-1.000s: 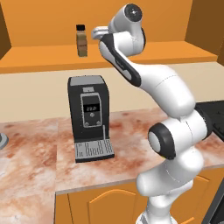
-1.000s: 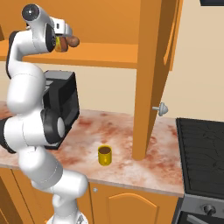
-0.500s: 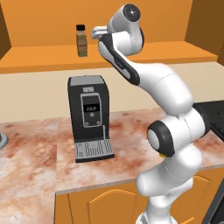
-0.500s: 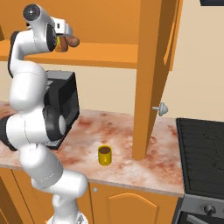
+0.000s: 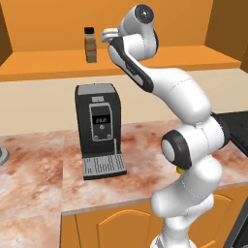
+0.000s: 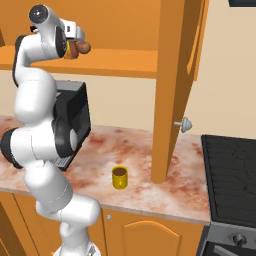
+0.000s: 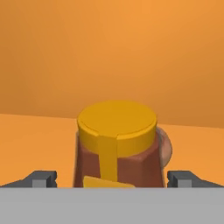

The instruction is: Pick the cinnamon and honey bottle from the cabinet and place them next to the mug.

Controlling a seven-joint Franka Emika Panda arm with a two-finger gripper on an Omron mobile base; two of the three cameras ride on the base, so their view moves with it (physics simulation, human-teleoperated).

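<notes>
I've got the gripper (image 7: 112, 179) up in the cabinet (image 5: 43, 63), jaws spread wide w/ one tip either side of the honey bottle (image 7: 116, 144), nothing gripped yet; lined up that way so a straight close should catch its body. Bottle stands upright on the shelf board. Cinnamon (image 5: 90, 45) waits further left on the same shelf; mug (image 6: 119, 177) sits on the counter below. Bottle's base is cut off in hand view, and a round brown thing (image 7: 165, 148) behind it is mostly hidden.
</notes>
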